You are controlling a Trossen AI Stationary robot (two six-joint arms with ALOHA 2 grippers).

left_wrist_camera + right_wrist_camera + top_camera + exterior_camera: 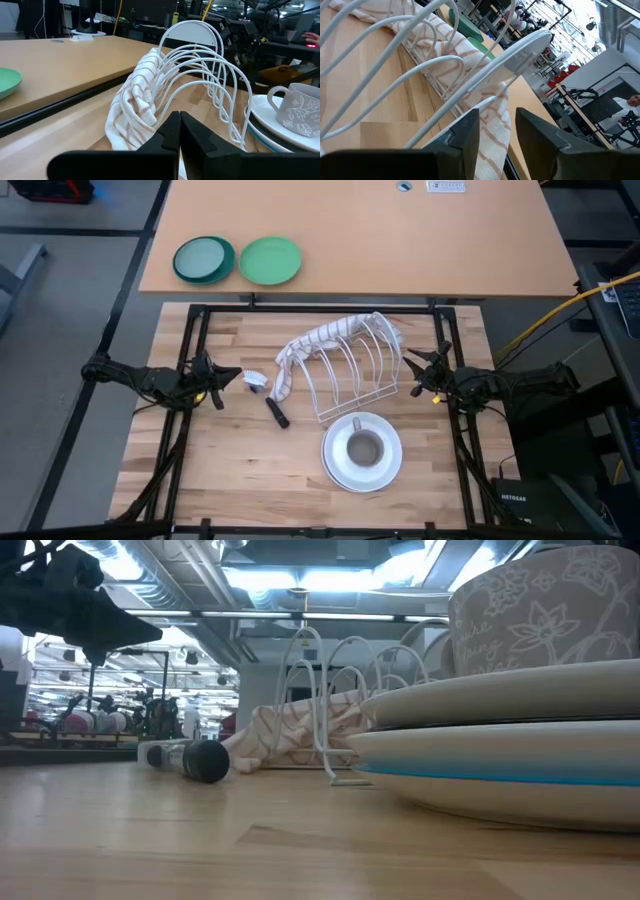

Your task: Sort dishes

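Note:
A stack of round plates (335, 467) lies near the table's front edge, right of the middle, with a white plate on top and a light blue one (500, 775) lower down. A small grey flowered cup (364, 448) stands upright on the stack. No plate stands in the white wire rack (355, 380). My left gripper (232, 375) is shut and empty, left of the rack. My right gripper (410, 363) is open and empty, right of the rack.
A striped cloth (310, 350) lies along the rack's back side. A small black and white object (272, 408) lies on the table left of the rack. A teal plate (204, 260) and a green plate (270, 260) sit on the far tan table.

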